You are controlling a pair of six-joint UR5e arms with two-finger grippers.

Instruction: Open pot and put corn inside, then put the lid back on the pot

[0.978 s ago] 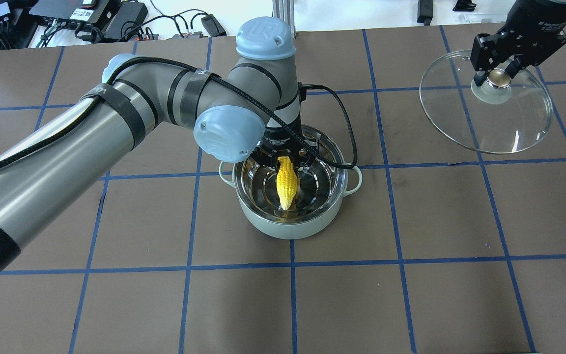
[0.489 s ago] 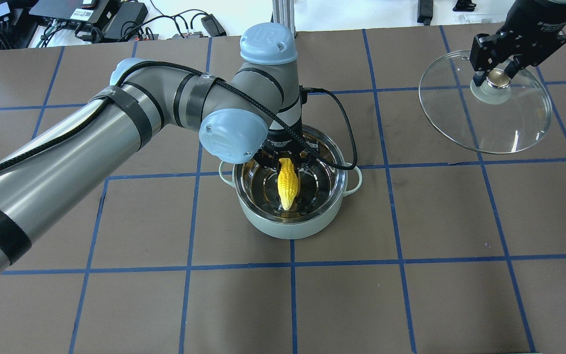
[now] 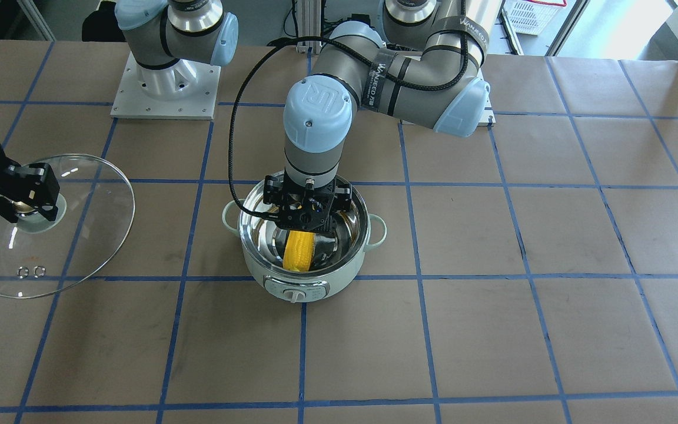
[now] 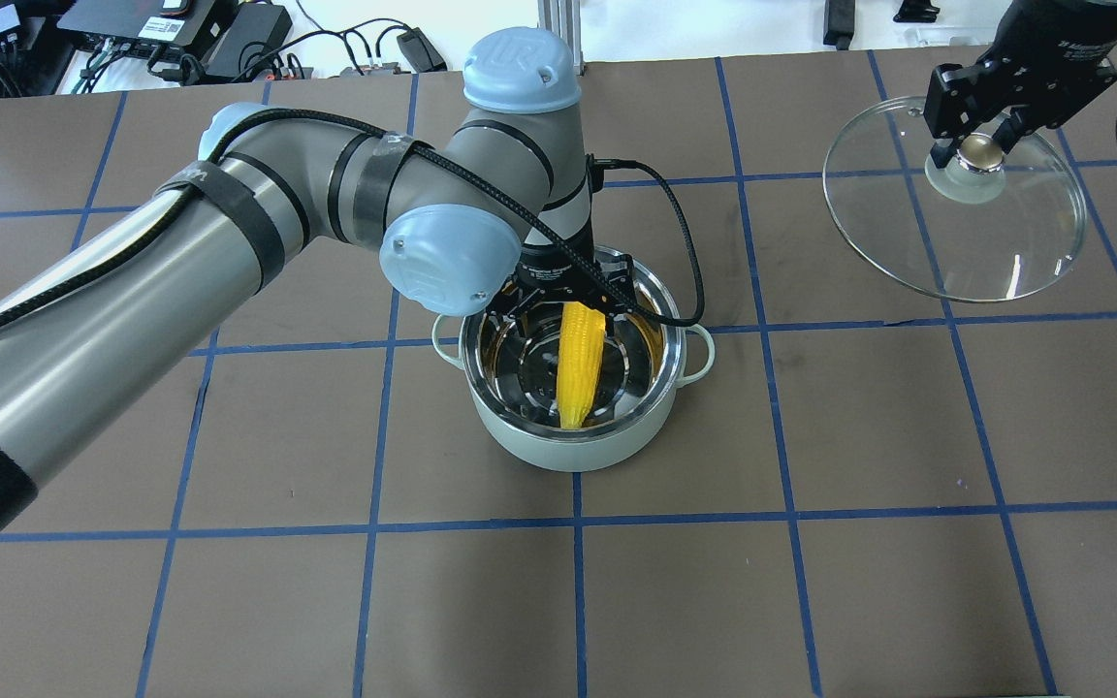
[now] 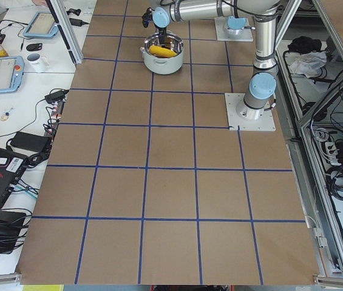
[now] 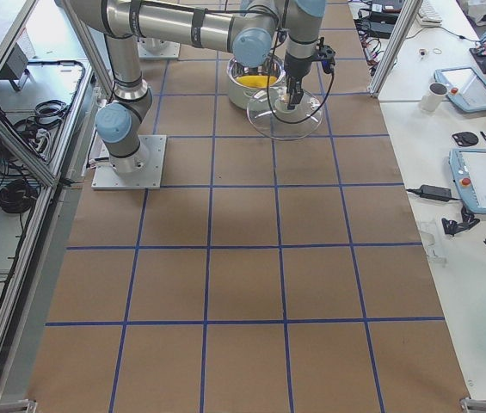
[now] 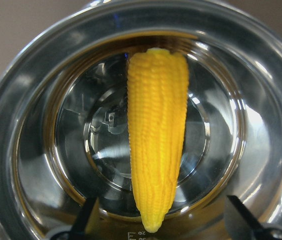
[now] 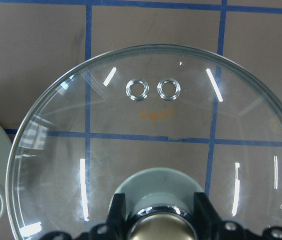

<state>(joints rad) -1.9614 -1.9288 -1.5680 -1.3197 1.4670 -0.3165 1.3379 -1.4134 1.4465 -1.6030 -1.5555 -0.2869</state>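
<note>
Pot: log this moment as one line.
yellow corn cob lying in mint-green steel-lined pot | left gripper open above | right gripper shut on clear glass lid, aside

The left arm's blue joint cap (image 3: 319,106) shows "UR", and its black strap (image 3: 375,78) seemingly reads "WANJEED".

"Where is the left arm (image 4: 180,262)?"

"It comes in from the left edge of the overhead view. The elbow is bent and the wrist (image 4: 523,68) stands upright at centre frame."

"And the left end effector (image 4: 570,305)?"

"It points straight down. Its fingers (image 7: 88,222) are spread wide and grip nothing."

"The right arm (image 4: 1053,39)?"

"It is in the upper right corner of the overhead view. The right end effector (image 4: 977,145) points down, its fingers (image 8: 118,210) clamped on either side of the lid (image 4: 1005,242) knob."
</note>
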